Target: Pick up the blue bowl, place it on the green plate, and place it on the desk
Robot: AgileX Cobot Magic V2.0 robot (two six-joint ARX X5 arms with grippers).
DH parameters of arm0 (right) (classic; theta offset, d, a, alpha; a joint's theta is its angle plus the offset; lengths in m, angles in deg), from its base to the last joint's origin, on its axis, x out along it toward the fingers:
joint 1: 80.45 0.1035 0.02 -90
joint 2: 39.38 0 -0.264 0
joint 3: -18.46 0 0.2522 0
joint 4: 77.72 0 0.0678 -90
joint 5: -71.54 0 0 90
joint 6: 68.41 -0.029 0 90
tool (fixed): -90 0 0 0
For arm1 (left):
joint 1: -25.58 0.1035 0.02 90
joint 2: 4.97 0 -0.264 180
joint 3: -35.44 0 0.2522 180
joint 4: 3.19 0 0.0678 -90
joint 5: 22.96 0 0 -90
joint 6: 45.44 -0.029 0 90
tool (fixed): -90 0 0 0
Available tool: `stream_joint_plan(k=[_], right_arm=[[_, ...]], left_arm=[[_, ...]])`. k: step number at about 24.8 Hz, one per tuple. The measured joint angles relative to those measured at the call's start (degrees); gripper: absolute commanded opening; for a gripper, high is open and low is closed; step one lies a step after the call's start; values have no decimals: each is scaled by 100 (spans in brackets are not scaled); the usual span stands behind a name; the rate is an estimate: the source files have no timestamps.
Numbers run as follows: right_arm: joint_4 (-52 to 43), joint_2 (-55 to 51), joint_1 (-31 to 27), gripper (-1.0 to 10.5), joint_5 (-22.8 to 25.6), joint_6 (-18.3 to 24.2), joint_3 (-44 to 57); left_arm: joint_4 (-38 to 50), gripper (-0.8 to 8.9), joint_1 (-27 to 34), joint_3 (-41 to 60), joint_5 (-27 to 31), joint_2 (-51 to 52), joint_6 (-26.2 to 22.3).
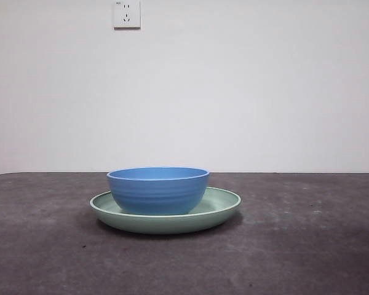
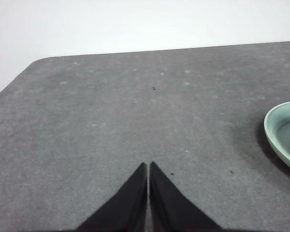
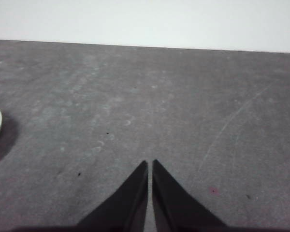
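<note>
Front view shows you the blue bowl (image 1: pixel 158 190) sitting upright in the middle of the green plate (image 1: pixel 224 206), which lies flat on the desk (image 1: pixel 307 246); judged from that, the bowl-on-plate step looks done and what remains is getting it onto the desk. Neither arm appears in this view. Your left gripper (image 2: pixel 148 166) hovers over bare tabletop with its jaws pressed together and nothing between them; the plate's rim and a sliver of the bowl show at the edge of its wrist view, near but apart from it. Your right gripper (image 3: pixel 149 164) is likewise clenched and empty, with only a slice of the plate's rim at the edge of its view, so it looks the farther of the two. The bowl is probably light, rigid, smooth plastic, so expect it to be slippery; the faint ridges on its wall may help only a little. You would do best to open the jaws and pinch the rim, one jaw inside and one outside, then lift straight up so the plate is not dragged along.
</note>
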Motion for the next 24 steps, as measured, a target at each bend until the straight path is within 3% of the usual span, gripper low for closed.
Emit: stream_joint_plan(k=[24], right_arm=[[-26,-4,-2,9,-13,-146,2]], left_arm=[[0,8,0,-2,0,0,0]])
